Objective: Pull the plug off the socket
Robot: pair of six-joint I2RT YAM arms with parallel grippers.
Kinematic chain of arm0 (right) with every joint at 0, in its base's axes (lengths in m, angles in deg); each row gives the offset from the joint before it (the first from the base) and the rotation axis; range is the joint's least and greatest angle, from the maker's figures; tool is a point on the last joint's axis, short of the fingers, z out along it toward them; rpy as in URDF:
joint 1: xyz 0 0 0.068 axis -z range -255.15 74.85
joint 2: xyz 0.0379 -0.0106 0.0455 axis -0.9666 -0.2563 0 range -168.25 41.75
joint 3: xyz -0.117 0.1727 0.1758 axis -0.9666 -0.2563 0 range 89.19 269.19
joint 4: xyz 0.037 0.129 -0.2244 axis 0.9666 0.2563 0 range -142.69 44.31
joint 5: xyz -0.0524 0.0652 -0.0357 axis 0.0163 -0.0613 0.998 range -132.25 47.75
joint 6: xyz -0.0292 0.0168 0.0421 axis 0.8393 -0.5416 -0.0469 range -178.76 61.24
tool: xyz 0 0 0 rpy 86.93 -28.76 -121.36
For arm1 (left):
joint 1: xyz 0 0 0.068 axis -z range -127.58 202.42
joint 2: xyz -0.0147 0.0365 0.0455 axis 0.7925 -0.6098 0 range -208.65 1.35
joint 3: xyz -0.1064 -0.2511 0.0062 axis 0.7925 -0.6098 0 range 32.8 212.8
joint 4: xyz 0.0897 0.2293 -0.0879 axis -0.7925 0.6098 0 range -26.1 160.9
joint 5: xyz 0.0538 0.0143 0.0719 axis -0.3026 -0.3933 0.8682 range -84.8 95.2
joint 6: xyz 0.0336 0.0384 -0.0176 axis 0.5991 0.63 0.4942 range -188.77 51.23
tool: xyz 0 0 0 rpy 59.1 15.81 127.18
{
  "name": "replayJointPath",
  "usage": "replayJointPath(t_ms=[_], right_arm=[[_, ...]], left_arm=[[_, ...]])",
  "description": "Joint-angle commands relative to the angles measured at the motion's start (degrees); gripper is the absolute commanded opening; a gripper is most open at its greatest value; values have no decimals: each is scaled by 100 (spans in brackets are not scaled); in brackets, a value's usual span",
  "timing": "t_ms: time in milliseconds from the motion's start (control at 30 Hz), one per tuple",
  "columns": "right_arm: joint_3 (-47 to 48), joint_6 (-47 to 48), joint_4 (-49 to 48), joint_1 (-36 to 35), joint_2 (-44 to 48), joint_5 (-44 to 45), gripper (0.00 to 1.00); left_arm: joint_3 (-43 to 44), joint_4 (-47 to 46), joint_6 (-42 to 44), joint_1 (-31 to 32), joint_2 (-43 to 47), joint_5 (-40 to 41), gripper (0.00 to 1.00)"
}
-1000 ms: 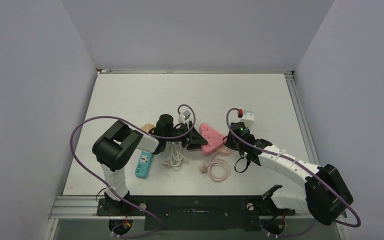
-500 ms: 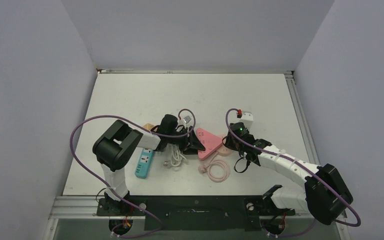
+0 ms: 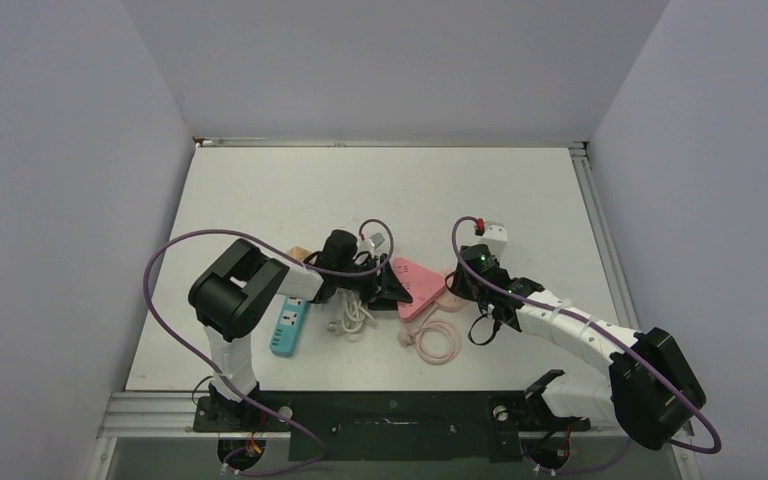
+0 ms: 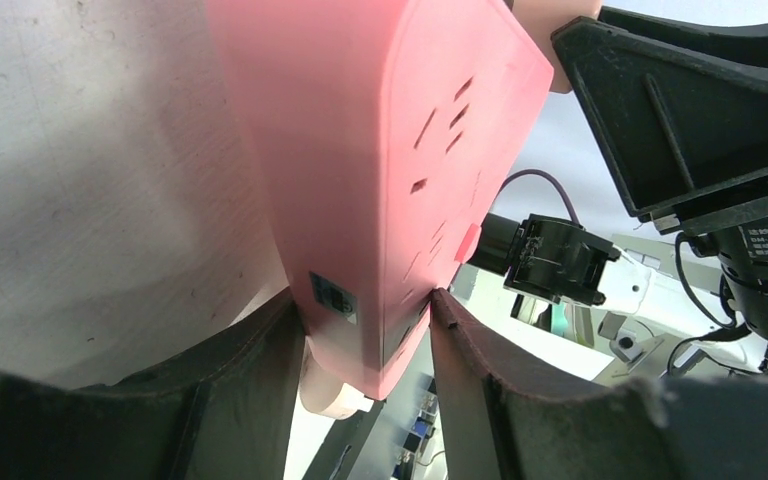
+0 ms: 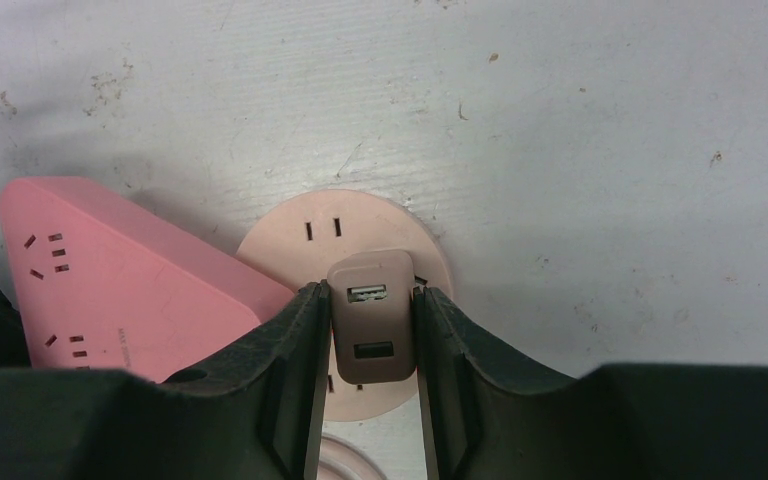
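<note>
1. Scuffed white table, centre: my left gripper pinches a corner of the pink triangular plastic power strip, likely anchoring it.
2. My right gripper clamps the tan USB plug, seated in the round pale-pink socket, ready for pulling.

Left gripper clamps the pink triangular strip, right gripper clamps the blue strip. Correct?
No: the right gripper is shut on the tan USB plug sitting on the round pink socket, per the right wrist view. The left gripper does clamp the pink triangular strip.
</note>
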Motion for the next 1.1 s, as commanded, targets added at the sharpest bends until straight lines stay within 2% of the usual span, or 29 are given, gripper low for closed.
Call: replayJointPath(t_ms=[0,133,333,667,867,1067], right_arm=[[-146,-85,141,-22,-82,-84,24],[-148,-82,137,-22,-99,-92,24],[-125,-87,158,-22,-122,-84,24],[-121,-78,220,-22,-126,-8,24],[-106,-76,254,-22,-102,36,24],[-112,-84,266,-22,-73,65,24]], left_arm=[[-45,-847,-235,7,151,-155,42],[-136,-1543,-569,-39,256,-294,35],[-324,-2893,-1221,-72,303,-456,17],[-414,-3219,-1322,-180,505,-443,0],[-478,-3623,-1595,-194,378,-455,0],[-487,-3129,-1237,-295,590,-318,0]])
